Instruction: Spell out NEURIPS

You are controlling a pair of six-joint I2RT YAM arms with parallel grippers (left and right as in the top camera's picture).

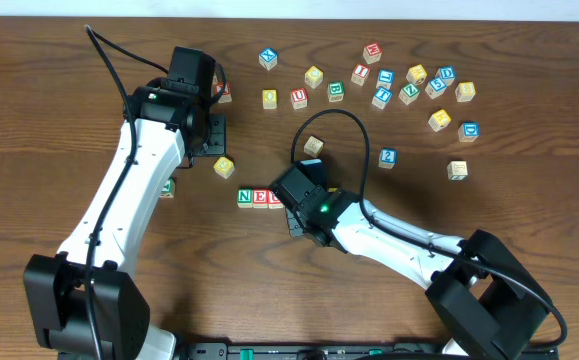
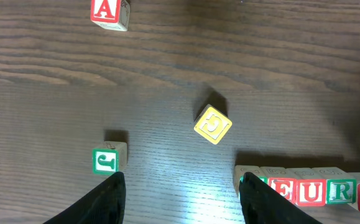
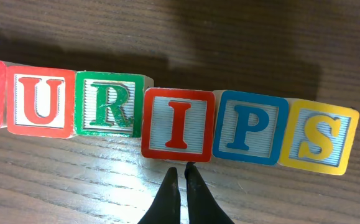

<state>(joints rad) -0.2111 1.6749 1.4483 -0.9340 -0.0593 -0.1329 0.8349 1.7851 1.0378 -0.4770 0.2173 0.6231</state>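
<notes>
— Overhead, only N cube [image 1: 244, 197] and E cube [image 1: 260, 198] show whole, lower centre; the right arm [image 1: 389, 235] covers what follows.

— The right wrist view shows U cube [image 3: 40, 102], R cube [image 3: 110, 104], I cube [image 3: 178, 124], P cube [image 3: 249, 127] and S cube [image 3: 319, 137] touching in line. Right claw [image 3: 181, 179] is clenched below I; left claw [image 2: 183, 186] is released, empty.
</notes>
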